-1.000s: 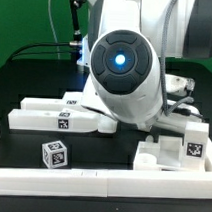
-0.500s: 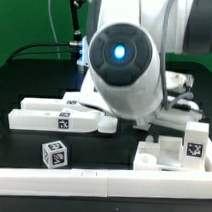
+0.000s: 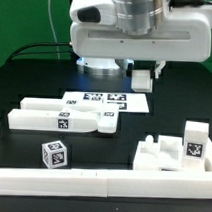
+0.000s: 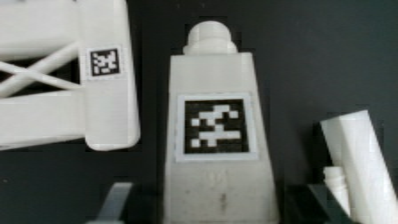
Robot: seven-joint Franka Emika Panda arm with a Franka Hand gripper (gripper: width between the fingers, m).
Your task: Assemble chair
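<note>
In the wrist view a white chair leg [image 4: 217, 120] with a rounded peg end and a square tag lies lengthwise between my gripper's [image 4: 224, 198] fingertips [image 4: 121, 200]. A dark gap shows on each side, but the gripper is closed on the leg and grips it. A white chair frame piece with crossed bars and a tag [image 4: 63, 80] lies beside the leg, and another white piece [image 4: 356, 150] lies on the other side. In the exterior view the gripper [image 3: 143, 78] hangs at the back of the table under the arm.
In the exterior view the marker board [image 3: 102, 99] lies mid-table. A long white tagged piece [image 3: 58, 117], a small tagged cube [image 3: 54, 153] and a chunky white piece with an upright tagged block [image 3: 177, 149] lie in front. A white rail [image 3: 91, 176] runs along the front edge.
The arm's large round joint, which filled the exterior view, has swung away. The arm now stands at the back and the marker board is uncovered.
</note>
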